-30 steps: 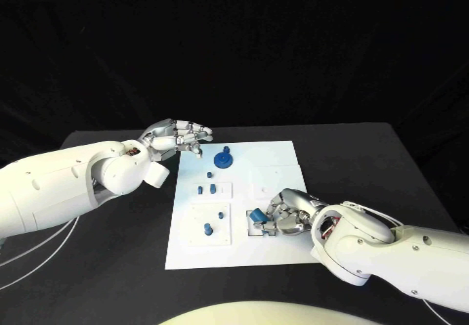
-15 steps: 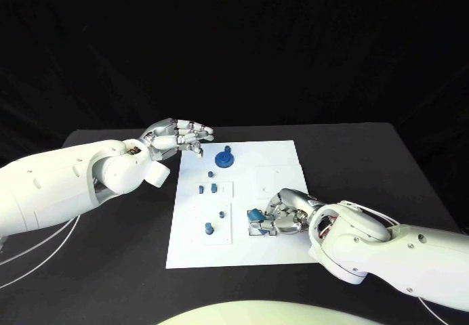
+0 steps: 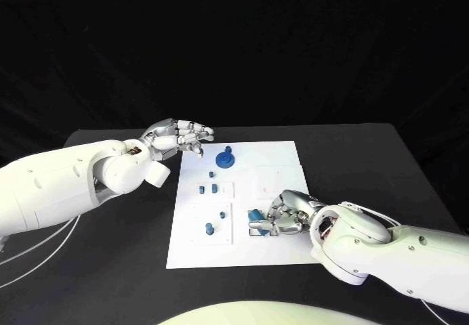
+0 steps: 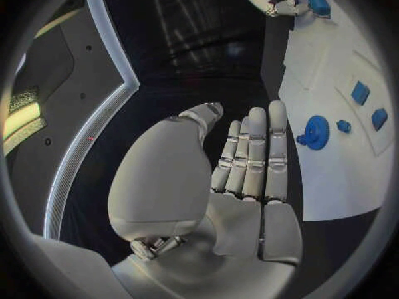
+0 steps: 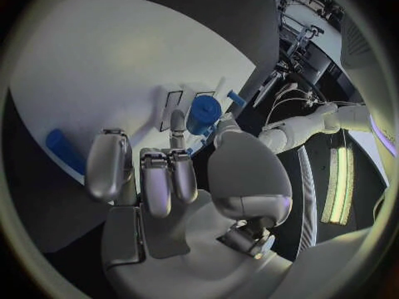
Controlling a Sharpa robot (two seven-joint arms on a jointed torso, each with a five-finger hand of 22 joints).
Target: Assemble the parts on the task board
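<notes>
No legible writing or branding is seen on the task board (image 3: 278,152), on the parts, or on either arm; the board is laid flat at the middle of the black table (image 3: 371,156), with a few raised white square plates on it; a round blue disc part with a peg (image 3: 223,159) is seated near the board's far left corner, also seen in the left wrist view (image 4: 315,131); two small blue parts (image 3: 208,183) are set in the plate below it; two more blue parts (image 3: 212,222) are set in the near-left plate; the right hand (image 3: 284,215) is lowered over the near-centre plate, fingers curled around a blue cylindrical part (image 3: 256,216), which is seen between thumb and fingertips in the right wrist view (image 5: 203,114); the socket beneath is largely hidden by that hand; the blue disc part is seen on the board beyond its fingers; the left hand (image 3: 179,137) is held above the board's far left corner, fingers extended close together with nothing held, palm shown flat in the left wrist view (image 4: 241,179); it is kept well apart from the right hand.
</notes>
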